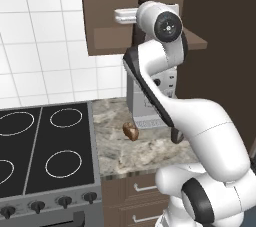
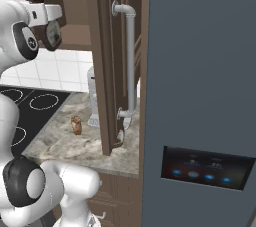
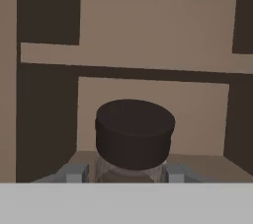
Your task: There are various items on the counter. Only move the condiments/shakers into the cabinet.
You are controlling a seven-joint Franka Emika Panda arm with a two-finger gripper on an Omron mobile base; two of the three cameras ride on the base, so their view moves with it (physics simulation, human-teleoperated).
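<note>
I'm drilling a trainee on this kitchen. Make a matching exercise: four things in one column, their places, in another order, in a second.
Things:
1. brown food lump
2. silver coffee machine
3. dark-capped container
4. black stovetop

Places:
A. at the back of the counter, behind the lump
B. left of the counter
C. lying on the open counter, near the stovetop
D. gripped in the claw, in front of the cabinet shelf

Pairs: 1-C, 2-A, 3-D, 4-B
</note>
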